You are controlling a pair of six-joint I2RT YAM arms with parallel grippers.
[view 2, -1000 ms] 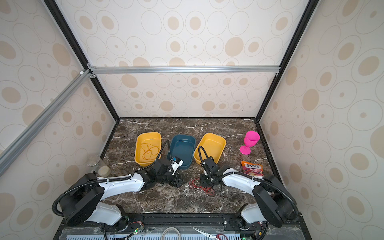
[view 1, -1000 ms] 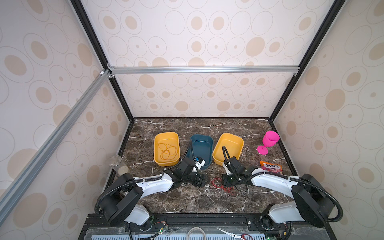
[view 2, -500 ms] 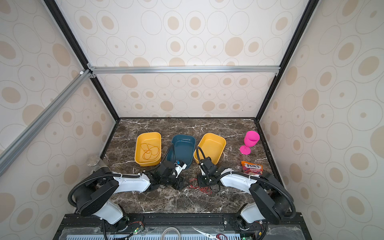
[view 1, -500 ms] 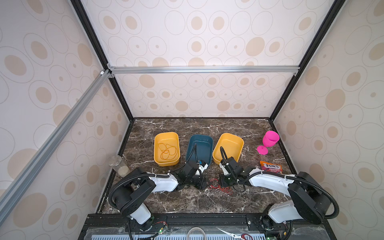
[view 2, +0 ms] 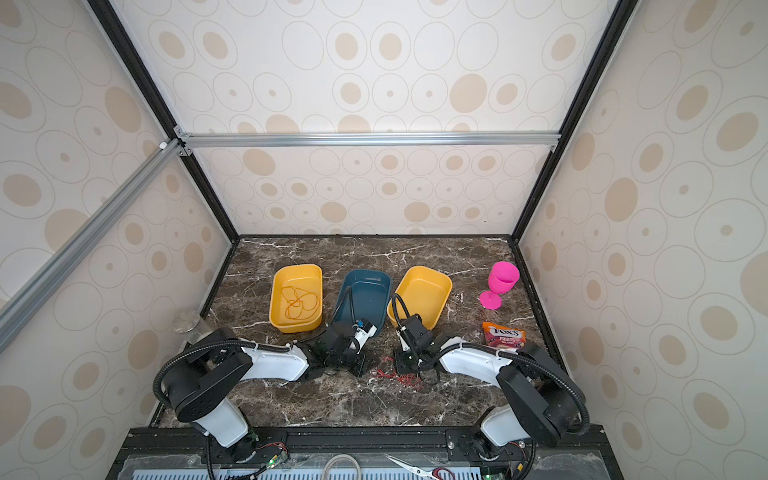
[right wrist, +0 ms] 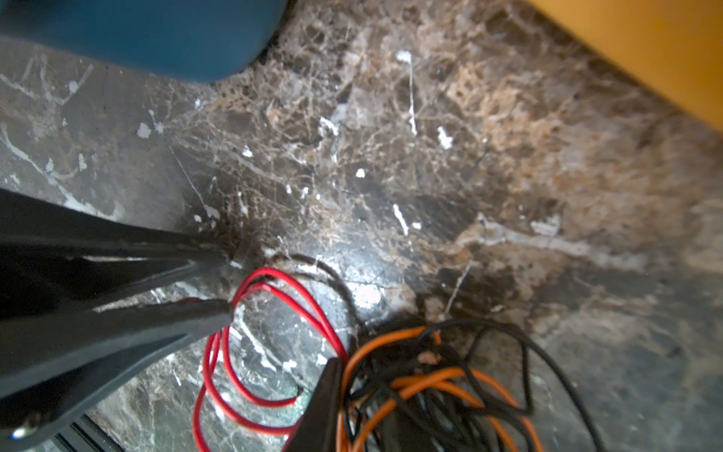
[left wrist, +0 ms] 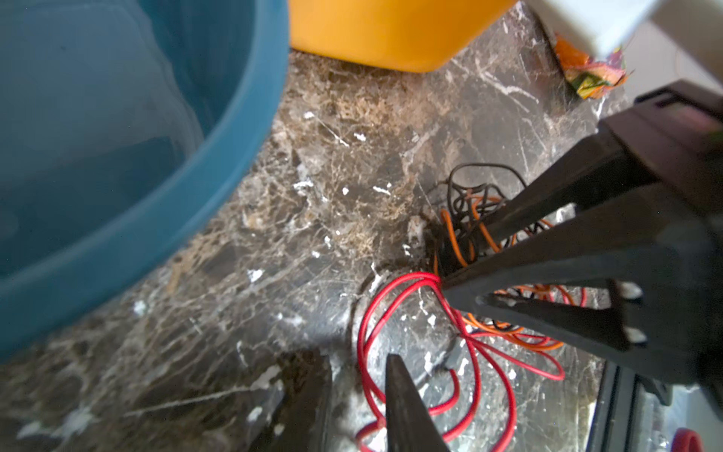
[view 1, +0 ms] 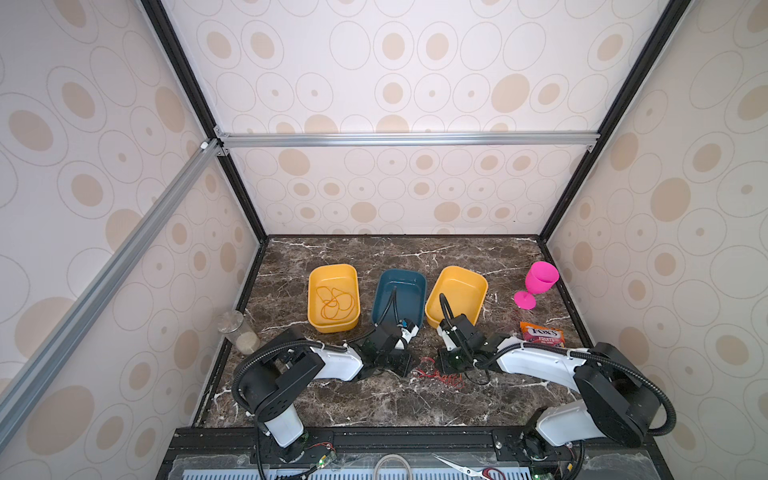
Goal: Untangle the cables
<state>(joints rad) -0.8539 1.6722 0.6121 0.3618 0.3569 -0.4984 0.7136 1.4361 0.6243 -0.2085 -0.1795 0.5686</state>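
Moved since a second ago: left claw, down to the cables, fingers drawn in; right claw unchanged.

Room: booth of spotted cream wallpaper, black posts, aluminium rail.

Counter: dark brown marble, white-veined.

Trays: three in a row across mid-counter. Left yellow tray holds one loose orange cable, already separate. Nothing seen in the blue tray or the right yellow tray.

Sundries: pink goblet and sweets packet by the right edge; jar at the left edge.

Claws: left pressed nearly together on a loop of the red cable; right fingers close, strands of the red cable between them, apparently pinched.

Cables: remaining tangle between the trays and the front edge, mid-width.

Step, by judgement: parting red from the knot. The next move calls for a slow pull by the left while the right anchors. Snagged loops could drag the whole heap.
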